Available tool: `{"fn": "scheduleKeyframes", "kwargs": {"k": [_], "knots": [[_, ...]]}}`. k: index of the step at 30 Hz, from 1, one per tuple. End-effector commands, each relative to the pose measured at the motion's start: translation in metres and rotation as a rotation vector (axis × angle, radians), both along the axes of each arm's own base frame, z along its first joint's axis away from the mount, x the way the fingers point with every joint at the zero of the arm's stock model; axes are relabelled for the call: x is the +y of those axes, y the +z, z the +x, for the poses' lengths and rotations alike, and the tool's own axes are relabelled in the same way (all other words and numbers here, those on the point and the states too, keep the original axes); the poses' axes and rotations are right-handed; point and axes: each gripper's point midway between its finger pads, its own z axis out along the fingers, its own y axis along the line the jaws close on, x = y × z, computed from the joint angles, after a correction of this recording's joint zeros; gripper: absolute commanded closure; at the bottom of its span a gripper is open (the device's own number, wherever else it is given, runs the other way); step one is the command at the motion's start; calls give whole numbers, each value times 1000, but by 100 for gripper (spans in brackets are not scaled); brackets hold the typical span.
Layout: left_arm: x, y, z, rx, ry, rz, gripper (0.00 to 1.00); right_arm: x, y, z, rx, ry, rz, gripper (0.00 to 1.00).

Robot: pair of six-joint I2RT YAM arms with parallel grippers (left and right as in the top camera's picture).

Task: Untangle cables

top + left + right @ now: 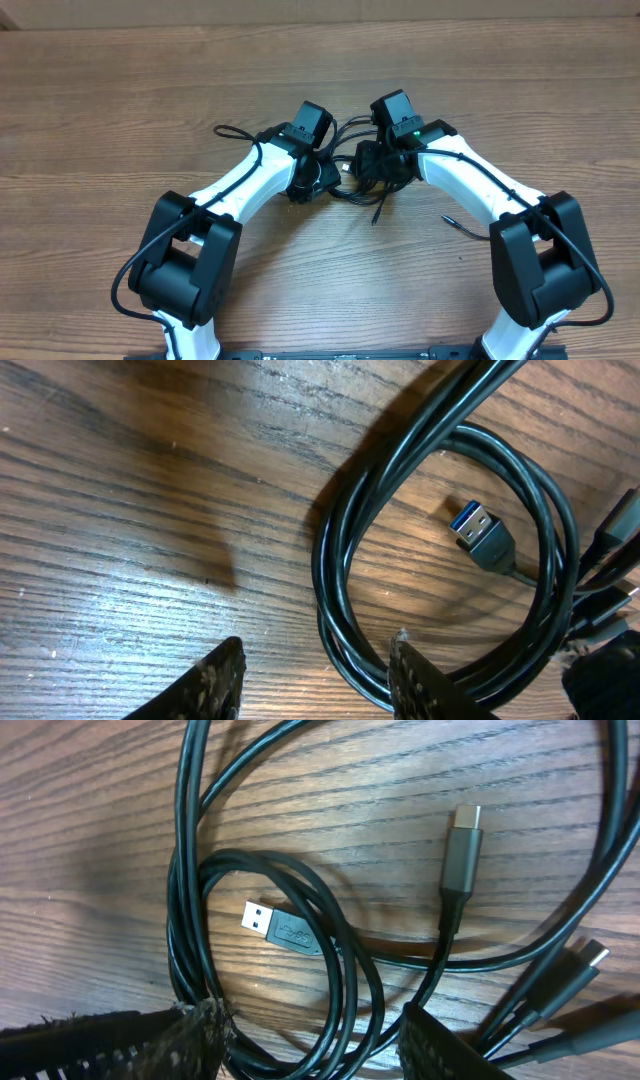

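Plainly, the cables [330, 575] lay heaped on the bench [120, 510] in the gap where the two arms met, with both hands low over them. The left hand [318, 650] was about half open and gripped nothing. Its fingers [222, 680] straddled the near arc of a loop [545, 520], one outside it and the other inside. The bundled strands therefore ran up and away from the hand, across the line on which the fingers would close. A USB-A plug [482, 532] lay loose inside that loop, off to the hand's right. The right hand [310, 1020] was likewise about half open and empty, and the lower bend of a small loop passed between its fingers. A similar plug sat inside that loop; whether it was the same plug I could not tell. A USB-C plug [462, 845] lay further out and to the right, its long axis pointing away from the hand and its cord trailing back toward the right-side finger. Neither arm looked clearly nearer, since each had strands already in its gap. I judged that the next move turned on one hand pinching its bundle where it crossed the fingers, while the other drew a plug end back out through the loop.
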Motion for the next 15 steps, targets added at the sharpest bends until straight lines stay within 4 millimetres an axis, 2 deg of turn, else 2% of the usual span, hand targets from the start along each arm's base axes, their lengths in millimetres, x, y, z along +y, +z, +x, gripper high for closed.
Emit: {"fn": "scheduleKeyframes", "kwargs": {"k": [1,8,15], "knots": [[-3,7,-2,-11,2,-14,53,-9,-8,-2,14,-55,-33,47],[-3,7,-2,-11,2,-14,53,-13,-28,-15,54,-117,-24,48],[-3,7,-1,-12,2,-15,53,-8,-30,-12,32,-109,12,55]]}}
